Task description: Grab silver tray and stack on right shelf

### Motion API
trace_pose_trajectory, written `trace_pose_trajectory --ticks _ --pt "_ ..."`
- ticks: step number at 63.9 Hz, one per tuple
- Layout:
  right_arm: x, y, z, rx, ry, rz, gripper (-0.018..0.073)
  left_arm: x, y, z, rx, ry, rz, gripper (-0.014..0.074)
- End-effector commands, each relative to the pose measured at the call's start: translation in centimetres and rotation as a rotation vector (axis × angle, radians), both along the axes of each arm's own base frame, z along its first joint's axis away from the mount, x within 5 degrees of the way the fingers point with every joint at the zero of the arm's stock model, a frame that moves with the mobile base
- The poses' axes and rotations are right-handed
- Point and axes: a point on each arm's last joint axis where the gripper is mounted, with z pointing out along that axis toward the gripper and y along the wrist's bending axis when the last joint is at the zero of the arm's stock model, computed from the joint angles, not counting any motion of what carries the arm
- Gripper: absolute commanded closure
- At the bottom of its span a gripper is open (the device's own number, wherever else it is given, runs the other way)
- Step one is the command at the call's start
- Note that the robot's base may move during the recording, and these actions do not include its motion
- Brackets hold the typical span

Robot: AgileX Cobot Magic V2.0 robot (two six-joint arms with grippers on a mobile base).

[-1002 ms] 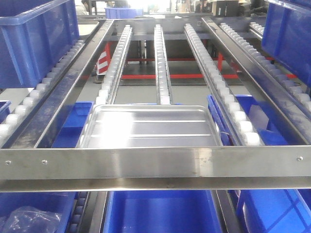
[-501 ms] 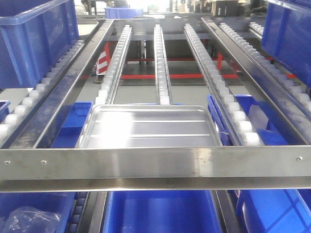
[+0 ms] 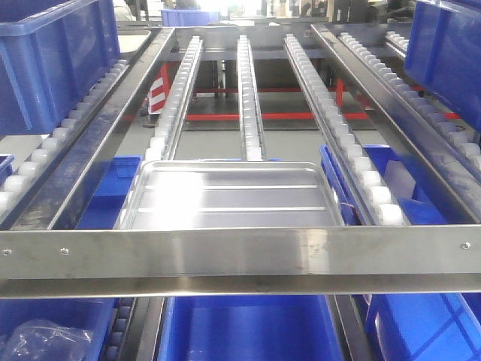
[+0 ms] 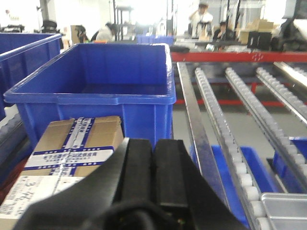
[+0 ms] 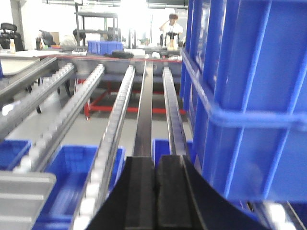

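The silver tray point(image 3: 229, 197) lies flat on the roller lanes in the middle, just behind the shiny front crossbar point(image 3: 240, 252). No gripper shows in the front view. In the left wrist view my left gripper point(image 4: 153, 142) is shut with its black pads pressed together and nothing between them; a tray corner point(image 4: 286, 212) shows low at the right. My right gripper point(image 5: 156, 159) is likewise shut and empty above a steel rail, with a tray corner point(image 5: 21, 196) low at the left.
Large blue bins stand on the lanes at the left point(image 3: 52, 64) and right point(image 3: 447, 53), and more blue bins point(image 3: 248, 327) sit on the level below. A taped cardboard box point(image 4: 72, 146) lies by the left gripper, in front of a blue bin point(image 4: 96, 91). A tall blue bin point(image 5: 249, 96) stands close to the right gripper.
The front view has shifted very slightly. The tray stays in the same spot on the rollers.
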Motion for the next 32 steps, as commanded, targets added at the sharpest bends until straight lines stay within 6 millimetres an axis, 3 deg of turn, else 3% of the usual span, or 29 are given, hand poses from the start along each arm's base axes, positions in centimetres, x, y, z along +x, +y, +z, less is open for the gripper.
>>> trace_pose_trajectory --ticks 1,12,21,26,32 --pt "-0.3 0.1 3.3 -0.019 -0.109 0.002 0.0501 0.9 -0.1 3.8 0.004 0.011 -0.013 0.0696" --pt "0.8 0.0 7.4 -0.018 -0.098 0.002 0.0501 4.9 -1.3 7.1 -0.006 0.170 -0.108 0.0694" --pt "2.2 -0.1 10.1 -0.015 -0.063 0.002 0.0484 8.2 -3.3 6.2 0.025 0.290 -0.214 0.0694" --pt "3.0 -0.1 11.1 -0.012 -0.025 0.010 0.0394 9.5 -4.6 5.2 0.046 0.355 -0.270 0.0694" --pt "4.1 0.1 11.7 0.003 0.037 0.043 0.0214 10.7 -6.1 4.3 0.069 0.403 -0.333 0.0694"
